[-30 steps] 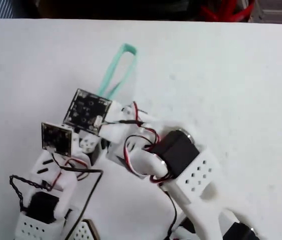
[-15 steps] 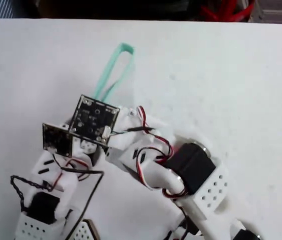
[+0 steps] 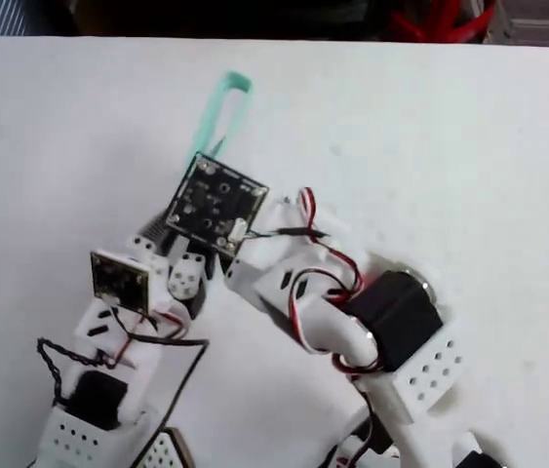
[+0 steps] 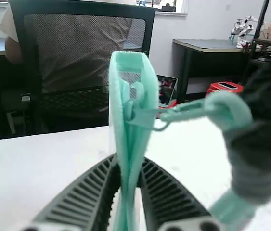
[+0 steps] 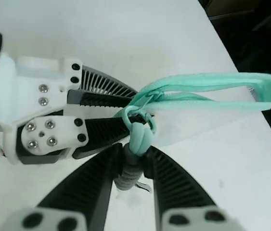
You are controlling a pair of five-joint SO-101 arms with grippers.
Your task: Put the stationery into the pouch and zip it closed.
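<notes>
White desk (image 3: 469,146) bears a mint-green fabric pouch (image 4: 118,86) standing on edge, its mouth gaping. Tugged hard, it could drag out of the left claw (image 4: 128,168), clamped narrow on its near end. The small mint zipper pull (image 5: 137,137) could also slip from the right claw (image 5: 133,154), which is pinched tight around it.
</notes>
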